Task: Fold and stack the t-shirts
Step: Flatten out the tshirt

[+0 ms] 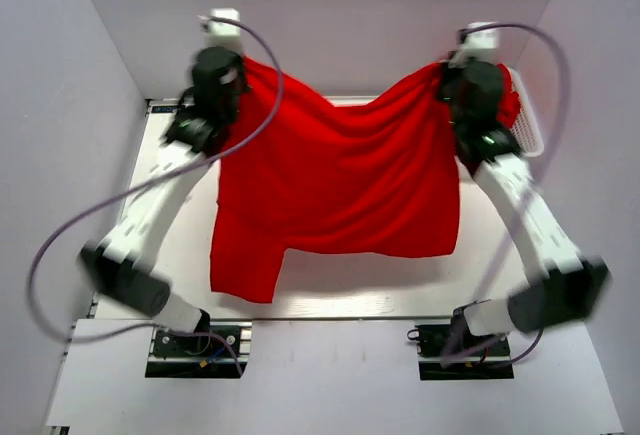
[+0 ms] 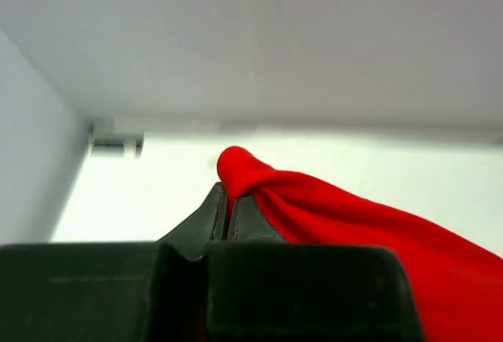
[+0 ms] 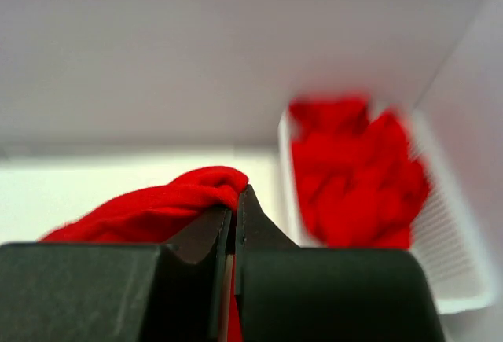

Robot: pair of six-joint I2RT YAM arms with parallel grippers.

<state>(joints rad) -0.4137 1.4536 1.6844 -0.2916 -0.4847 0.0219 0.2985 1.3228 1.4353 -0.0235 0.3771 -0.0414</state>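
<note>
The left gripper [image 2: 226, 202] and right gripper [image 3: 234, 200] are squeezing tiny bits of the hanging t-shirt [image 1: 340, 175], which could slip out.

Nothing can be read in any view. The t-shirt [image 1: 340, 175] is plain red with no print, and no legible mark stands on the basket [image 3: 462, 257] or the bench [image 1: 350, 295].

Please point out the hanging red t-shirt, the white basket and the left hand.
hanging red t-shirt [image 1: 340, 175]: top external view, middle of the spread fabric.
white basket [image 3: 460, 255]: right wrist view, its mesh side wall.
left hand [image 2: 227, 196]: left wrist view, midway between its closed fingertips.
</note>
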